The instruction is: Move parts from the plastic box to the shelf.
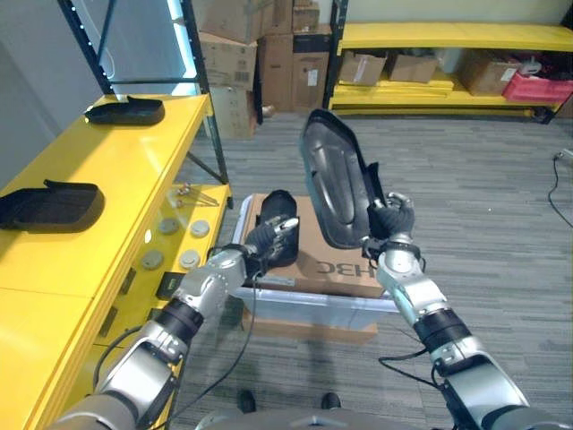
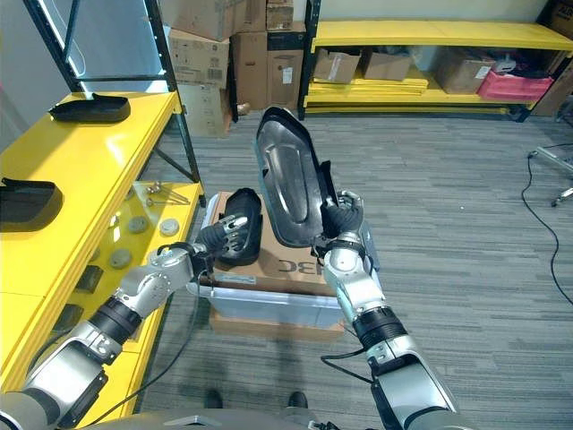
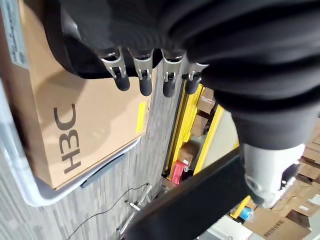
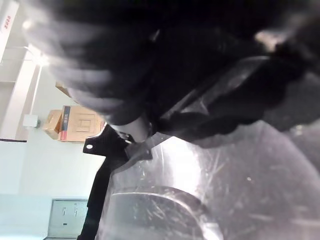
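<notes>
Left eye view: right hand [image 1: 391,218] up off the plastic box [image 1: 295,300], fingers curled round the lower edge of a long black moulded part [image 1: 336,179] — the part stands tilted, nearly on end, its hollow face toward the camera. In the right wrist view the same glossy black shell [image 4: 210,165] shows right against the hand.

Left hand [image 1: 271,237] sits low over the cardboard sheet [image 1: 309,246] that lies in the box, fingers open over a smaller black part [image 1: 279,235] resting there. The left wrist view shows its fingertips [image 3: 145,85] open at that part's dark edge [image 3: 85,60], so I read it as not gripping, and the part has not left the cardboard.

The yellow shelf [image 1: 107,179] runs along the robot's left. Two black parts already lie on it — one far [image 1: 125,111], one near [image 1: 49,206] — with bare yellow between them. Small grey discs [image 1: 170,242] lie on a lower level.

Step in hand, by my reading: the pick (right hand loaded, left hand empty), carry not begun. Next move likely calls for passing the right hand's part to the left hand, then swinging toward the shelf; the tall part wants laying flat before it goes down, and keeping clear of the shelf's dark upright post [image 1: 199,81].
</notes>
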Controlling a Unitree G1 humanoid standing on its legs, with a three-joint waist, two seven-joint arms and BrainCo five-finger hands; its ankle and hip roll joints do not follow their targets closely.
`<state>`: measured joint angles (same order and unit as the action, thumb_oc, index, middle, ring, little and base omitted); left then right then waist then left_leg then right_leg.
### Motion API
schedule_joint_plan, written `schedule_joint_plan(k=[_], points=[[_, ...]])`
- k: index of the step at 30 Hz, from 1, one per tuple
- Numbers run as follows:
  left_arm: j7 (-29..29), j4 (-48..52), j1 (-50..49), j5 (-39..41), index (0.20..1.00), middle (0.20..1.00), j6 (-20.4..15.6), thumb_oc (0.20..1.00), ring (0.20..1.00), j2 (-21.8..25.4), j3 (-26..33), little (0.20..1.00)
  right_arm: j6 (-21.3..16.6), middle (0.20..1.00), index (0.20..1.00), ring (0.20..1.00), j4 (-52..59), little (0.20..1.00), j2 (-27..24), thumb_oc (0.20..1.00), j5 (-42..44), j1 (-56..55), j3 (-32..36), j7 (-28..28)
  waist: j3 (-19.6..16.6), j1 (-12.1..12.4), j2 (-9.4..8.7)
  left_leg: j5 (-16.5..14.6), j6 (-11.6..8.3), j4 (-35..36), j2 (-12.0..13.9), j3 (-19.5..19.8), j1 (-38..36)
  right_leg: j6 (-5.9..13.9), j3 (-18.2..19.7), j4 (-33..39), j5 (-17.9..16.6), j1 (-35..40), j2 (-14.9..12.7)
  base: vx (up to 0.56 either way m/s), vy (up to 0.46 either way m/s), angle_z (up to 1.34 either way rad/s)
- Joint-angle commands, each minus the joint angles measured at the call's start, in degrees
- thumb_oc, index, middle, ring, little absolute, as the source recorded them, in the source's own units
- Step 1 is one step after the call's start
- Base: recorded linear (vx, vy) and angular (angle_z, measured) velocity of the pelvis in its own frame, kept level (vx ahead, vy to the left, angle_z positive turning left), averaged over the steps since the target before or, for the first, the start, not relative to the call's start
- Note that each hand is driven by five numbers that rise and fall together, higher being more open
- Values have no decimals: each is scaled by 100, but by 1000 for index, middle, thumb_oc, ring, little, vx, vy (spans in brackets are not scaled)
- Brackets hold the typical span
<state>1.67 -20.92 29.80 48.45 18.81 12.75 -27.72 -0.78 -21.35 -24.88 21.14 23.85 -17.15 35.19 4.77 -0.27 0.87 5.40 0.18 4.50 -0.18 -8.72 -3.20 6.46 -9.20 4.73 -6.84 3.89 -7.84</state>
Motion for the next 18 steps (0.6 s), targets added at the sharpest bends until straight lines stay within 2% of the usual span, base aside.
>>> schedule_joint_plan(k=[1, 11, 18], points=[[83, -297, 743, 266, 1000, 1000, -489, 1000, 1000, -329, -279, 1000, -232, 200, 200, 200, -333, 200, 118, 200, 111, 684, -92, -132, -384, 168, 35, -793, -22, -204, 12, 69, -113, 230, -66, -101, 473, -73, 77, 0, 0, 0], [223, 33, 822, 292, 1000, 1000, -582, 1000, 1000, -499, -480, 1000, -109, 200, 200, 200, -575, 200, 429, 200, 92, 814, -529, -345, -444, 228, 49, -787, -15, -162, -18, 137, -145, 221, -107, -73, 483, -28, 71, 3, 4, -3], [229, 66, 808, 91, 1000, 1000, -237, 1000, 1000, -685, -731, 1000, -54, 200, 200, 200, -669, 200, 697, 200, 95, 970, -812, -319, -469, 296, 57, -766, -2, -116, -39, 197, -152, 214, -151, -42, 483, -4, 71, 0, 0, 0]])
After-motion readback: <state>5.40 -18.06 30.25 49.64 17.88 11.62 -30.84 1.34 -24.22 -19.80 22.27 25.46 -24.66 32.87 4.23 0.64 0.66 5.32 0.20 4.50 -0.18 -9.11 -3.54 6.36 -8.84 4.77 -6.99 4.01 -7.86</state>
